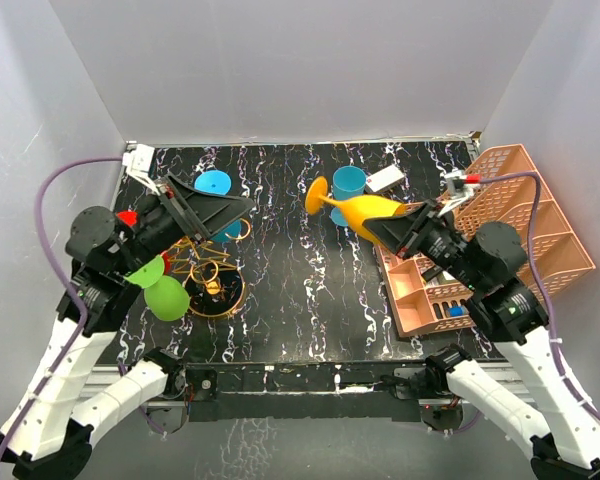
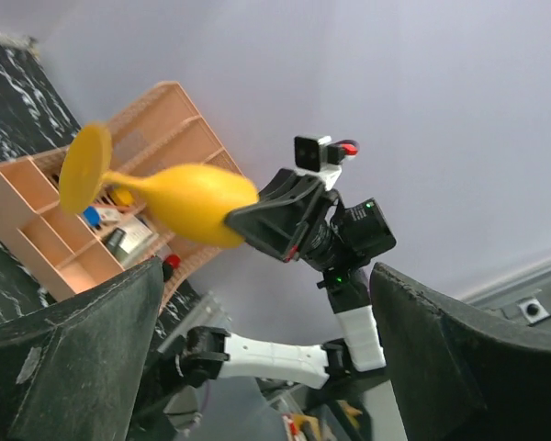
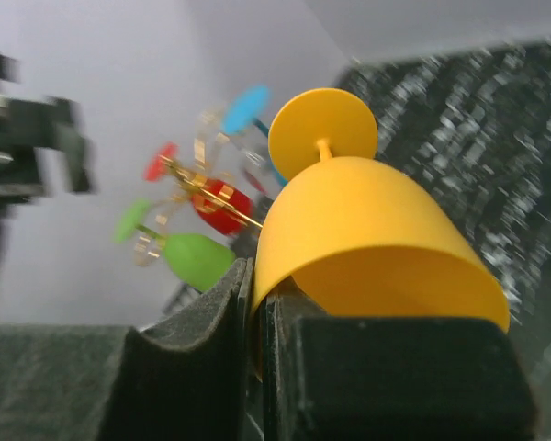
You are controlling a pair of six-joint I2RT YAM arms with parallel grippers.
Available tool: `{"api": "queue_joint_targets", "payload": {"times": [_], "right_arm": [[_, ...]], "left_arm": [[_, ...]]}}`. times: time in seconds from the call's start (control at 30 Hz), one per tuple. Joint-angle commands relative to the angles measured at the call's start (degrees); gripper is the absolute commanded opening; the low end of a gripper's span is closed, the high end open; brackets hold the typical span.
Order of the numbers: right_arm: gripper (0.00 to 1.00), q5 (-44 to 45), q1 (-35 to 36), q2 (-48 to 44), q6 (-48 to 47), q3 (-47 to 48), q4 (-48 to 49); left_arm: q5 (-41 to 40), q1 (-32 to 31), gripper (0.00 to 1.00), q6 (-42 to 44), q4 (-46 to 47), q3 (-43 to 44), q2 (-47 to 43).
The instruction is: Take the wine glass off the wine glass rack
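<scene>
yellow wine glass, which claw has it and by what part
The right claw holds the yellow wine glass, pinching the bowl's wall at the rim. The left claw is open, holding nothing.

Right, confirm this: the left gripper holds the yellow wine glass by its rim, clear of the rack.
Not the left: the right gripper holds the yellow wine glass by its rim, clear of the rack, as the right wrist view shows.
</scene>
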Motion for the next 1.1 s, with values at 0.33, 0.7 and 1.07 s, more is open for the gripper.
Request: {"api": "queue_joint_targets", "payload": {"times": [0.33,0.7,1.07], "right_arm": [[0.08,12.1,-0.1,28.8,-30.5,20.7,-45.3],[0.07,19.8,-0.1,50.5,-35.8,37.0,-49.5],[0.08,18.0,-0.1,62.6,-37.5,43.0,-51.3]], "left_arm": [[-17.1,-0.1,0.95,24.3,-22.3,12.6,-3.4],[-21.1,-0.1,0.97,27.9,-27.6,15.2,-5.2],[-24.6,-0.1,0.97,30.4,-32.4,19.7,-5.3]]}}
